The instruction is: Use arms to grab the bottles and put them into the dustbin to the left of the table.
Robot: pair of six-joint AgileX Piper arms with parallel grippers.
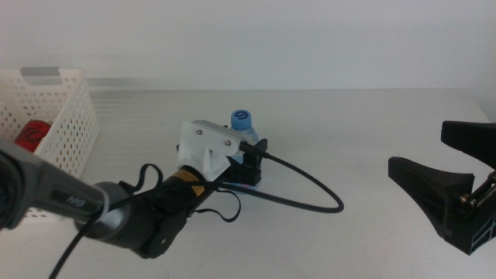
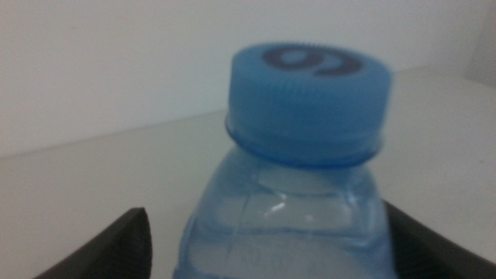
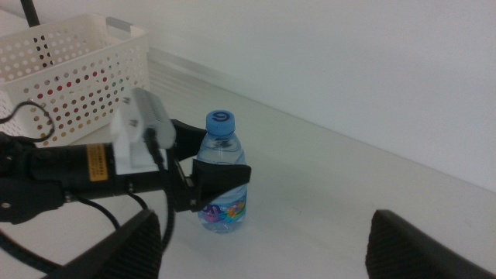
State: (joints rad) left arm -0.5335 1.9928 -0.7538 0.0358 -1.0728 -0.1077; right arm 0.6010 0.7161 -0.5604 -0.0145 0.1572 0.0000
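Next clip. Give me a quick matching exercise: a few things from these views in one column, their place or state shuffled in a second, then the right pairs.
Things:
1. water bottle
2. red can
3. right gripper
4. basket

Places or states:
A. lying inside the basket
B. at the table's left end
C. open, waiting at the right side
D. upright between the left gripper's fingers

Pairs: 1-D, 2-A, 3-C, 4-B

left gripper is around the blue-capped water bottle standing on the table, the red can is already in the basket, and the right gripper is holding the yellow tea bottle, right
Not quite. The right gripper holds nothing: its jaws are open at the table's right side, and no tea bottle shows, as the middle view shows. The left gripper is around the water bottle, and the red can lies in the basket.
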